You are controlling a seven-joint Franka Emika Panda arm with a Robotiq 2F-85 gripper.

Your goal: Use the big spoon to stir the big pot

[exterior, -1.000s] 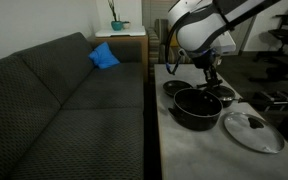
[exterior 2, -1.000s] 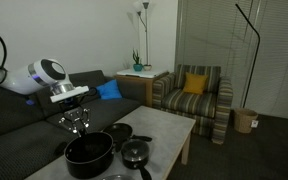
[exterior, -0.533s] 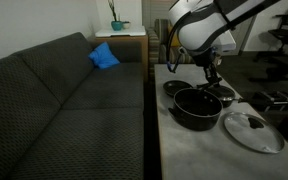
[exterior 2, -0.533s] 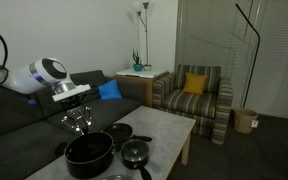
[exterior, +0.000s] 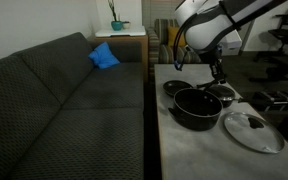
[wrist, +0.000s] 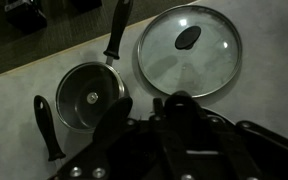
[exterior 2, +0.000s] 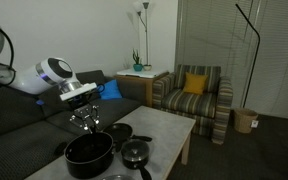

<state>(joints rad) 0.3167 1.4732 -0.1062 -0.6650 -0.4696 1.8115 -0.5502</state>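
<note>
The big pot (exterior: 196, 110) is wide and black and stands on the low table in both exterior views (exterior 2: 89, 158). My gripper (exterior: 218, 76) hangs just above the pot's far rim, and it also shows in an exterior view (exterior 2: 88, 124). In the wrist view the gripper (wrist: 179, 105) is a dark mass with its fingers together. The fingers look shut on the thin dark handle of the big spoon (exterior 2: 91, 134), which points down into the pot. The spoon's bowl is hidden and the pot is hidden under the gripper in the wrist view.
A round glass lid (wrist: 189, 50) lies on the table beside the pot (exterior: 252, 130). A small pan (wrist: 89, 97) sits next to it, and another small pan (exterior: 176, 88) stands behind the pot, its handle (wrist: 46, 125) close by. A sofa (exterior: 64, 100) runs along the table.
My gripper has shifted a little sideways over the pot, towards the lid side. The pot, pans and lid have not moved.
</note>
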